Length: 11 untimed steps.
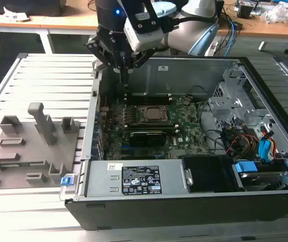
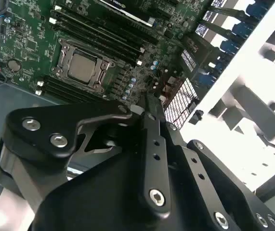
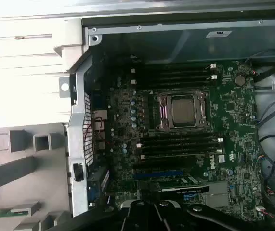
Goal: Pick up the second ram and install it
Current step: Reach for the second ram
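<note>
Hanging the claw (image 1: 123,75) over the case (image 1: 194,75) at its far corner on the exterior view's left, just above the wall. Tips looking pinched narrow, with nothing visibly held between them. Looking down, in the first wrist view, on the board (image 3: 233,110), the socket (image 3: 183,110) and the slots (image 3: 180,144) beside it.

Resting outside the case, in the grey fixture (image 1: 12,151): a thin green strip, probably the ram (image 3: 0,212), well apart from the claw. Judging the pickup as not yet begun.

Doing this step well probably meaning:
- Spreading the tips wide before dropping toward the fixture, not on the way down.
- Coming straight down over the strip's middle, so that neither end is sagging on the lift.
- Closing on the bare board edges rather than on the chips, and squeezing gently, the stick being thin and likely easy to flex.
- Keeping clear of the fixture's posts (image 1: 40,121), which are standing tall enough to be catching a finger.
- Lifting vertically until free of the holder before swinging sideways.
- Clearing the case wall with room to spare.
</note>
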Available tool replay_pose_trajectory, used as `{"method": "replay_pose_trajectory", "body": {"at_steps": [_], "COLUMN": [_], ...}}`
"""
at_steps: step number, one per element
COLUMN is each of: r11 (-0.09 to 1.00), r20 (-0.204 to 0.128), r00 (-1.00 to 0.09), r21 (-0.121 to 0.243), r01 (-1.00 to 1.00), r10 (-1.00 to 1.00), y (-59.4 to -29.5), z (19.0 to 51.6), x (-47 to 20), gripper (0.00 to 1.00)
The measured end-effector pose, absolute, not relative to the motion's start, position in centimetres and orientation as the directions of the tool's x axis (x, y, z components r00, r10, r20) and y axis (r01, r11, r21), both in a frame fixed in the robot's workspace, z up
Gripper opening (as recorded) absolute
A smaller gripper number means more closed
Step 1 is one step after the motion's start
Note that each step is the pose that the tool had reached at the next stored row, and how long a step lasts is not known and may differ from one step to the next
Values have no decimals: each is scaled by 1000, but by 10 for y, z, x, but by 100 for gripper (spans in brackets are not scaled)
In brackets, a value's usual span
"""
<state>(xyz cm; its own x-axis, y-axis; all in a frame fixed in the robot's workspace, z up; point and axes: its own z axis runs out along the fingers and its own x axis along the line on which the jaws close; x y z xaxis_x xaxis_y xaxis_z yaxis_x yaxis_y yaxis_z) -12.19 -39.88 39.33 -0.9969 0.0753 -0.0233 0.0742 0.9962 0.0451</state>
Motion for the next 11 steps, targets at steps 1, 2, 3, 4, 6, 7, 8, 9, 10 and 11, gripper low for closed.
{"method": "replay_pose_trajectory", "body": {"at_steps": [1,2,3,4,6,7,8,9,10,11], "r11": [996,996,996,996,996,996,996,996,996,996], "r20": [-23,-23,-23,-23,-23,-23,-23,-23,-23,-23], "r00": [-997,-997,-997,-997,-997,-997,-997,-997,-997,-997], "r21": [45,45,45,45,45,45,45,45,45,45], "r01": [74,74,74,74,74,74,74,74,74,74], "r10": [75,75,75,75,75,75,75,75,75,75], "y": [-399,-399,-399,-399,-399,-399,-399,-399,-399,-399], "z": [393,393,393,393,393,393,393,393,393,393], "x": [-125,-129,-132,-136,-145,-149,-155,-156,-158,-161], "gripper": [11,11,11,11,11,11,11,11,11,11]}}
